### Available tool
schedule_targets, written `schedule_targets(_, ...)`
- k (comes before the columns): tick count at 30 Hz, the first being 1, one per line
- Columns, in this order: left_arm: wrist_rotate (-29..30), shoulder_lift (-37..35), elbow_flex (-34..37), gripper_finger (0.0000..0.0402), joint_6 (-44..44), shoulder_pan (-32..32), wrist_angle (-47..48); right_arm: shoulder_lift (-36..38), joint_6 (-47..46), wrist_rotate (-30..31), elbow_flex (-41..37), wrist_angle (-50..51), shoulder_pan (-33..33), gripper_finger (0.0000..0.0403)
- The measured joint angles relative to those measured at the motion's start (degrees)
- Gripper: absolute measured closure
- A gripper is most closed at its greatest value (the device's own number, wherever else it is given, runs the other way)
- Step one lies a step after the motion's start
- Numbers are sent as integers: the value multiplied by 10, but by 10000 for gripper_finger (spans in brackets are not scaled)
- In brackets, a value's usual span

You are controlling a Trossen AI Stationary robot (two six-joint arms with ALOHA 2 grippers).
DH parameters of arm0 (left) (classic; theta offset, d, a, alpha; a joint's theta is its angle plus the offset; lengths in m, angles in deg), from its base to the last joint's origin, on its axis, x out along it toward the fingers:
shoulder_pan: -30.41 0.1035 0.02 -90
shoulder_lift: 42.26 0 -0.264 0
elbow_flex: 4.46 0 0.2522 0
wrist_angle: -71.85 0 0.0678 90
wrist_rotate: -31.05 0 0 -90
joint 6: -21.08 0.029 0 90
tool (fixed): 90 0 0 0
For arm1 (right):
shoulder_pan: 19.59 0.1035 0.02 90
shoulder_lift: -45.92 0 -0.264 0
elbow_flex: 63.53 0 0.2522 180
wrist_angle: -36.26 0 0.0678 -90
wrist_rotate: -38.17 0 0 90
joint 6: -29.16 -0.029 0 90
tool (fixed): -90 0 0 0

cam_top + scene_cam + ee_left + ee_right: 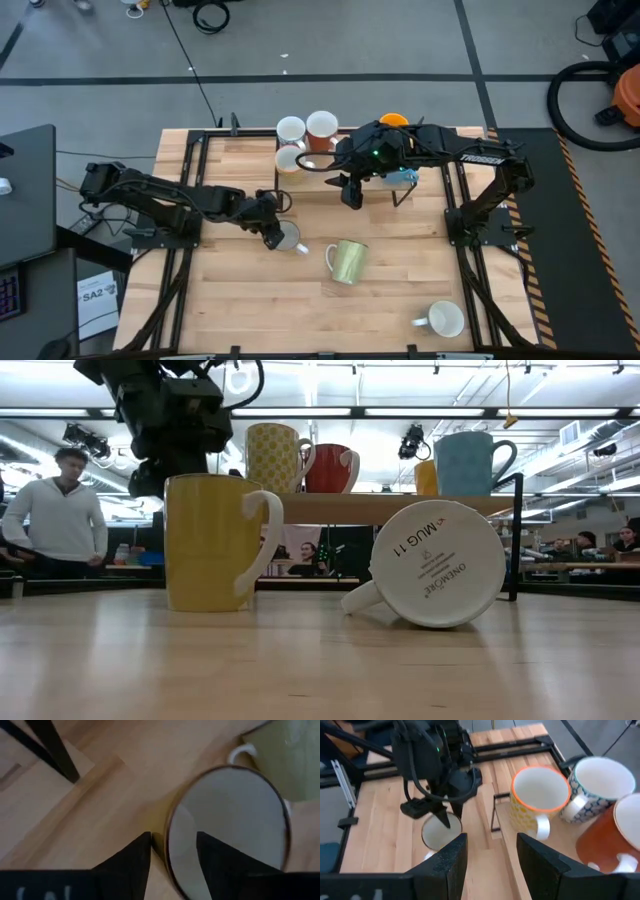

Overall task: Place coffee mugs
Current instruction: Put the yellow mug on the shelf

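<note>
**Left pincer at a yellow mug, right pincer spread near the shelf**

Left pincer (272, 234), left of centre in the high view, is down at a small yellow mug (288, 237) standing on the tabletop (250, 300). In its wrist view one finger sits inside the rim and the other outside, straddling the wall; can't tell if they are pressing it.

Right pincer (352, 192) hangs upper centre, fingers spread, holding nothing, just in front of the raised shelf (300, 180).

Mugs on the shelf, upper centre: a white-inside mug (290, 130), a reddish-orange mug (321, 127), a yellow patterned mug (288, 159). An orange-yellow mug (394, 121) and a light blue mug (405, 177) show partly behind the right arm.

On the tabletop: a pale yellow-green mug (349, 260) lying on its side at centre, just right of the left pincer; a white mug (444, 320) at lower right, well apart.

Low view: a person in a light top (55, 510) stands at far left, beyond the tabletop.
</note>
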Motion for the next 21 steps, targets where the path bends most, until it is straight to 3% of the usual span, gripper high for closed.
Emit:
schedule_targets(8, -8, -66, 0, 235, 63, 0, 19, 0, -26, 0, 0, -80, 12, 228)
schedule_targets(15, -8, -165, 0, 234, 122, 0, 94, -16, -25, 3, 0, -135, 27, 228)
schedule_targets(21, -8, -237, 0, 234, 150, 0, 146, -72, -25, 59, 0, -156, 45, 228)
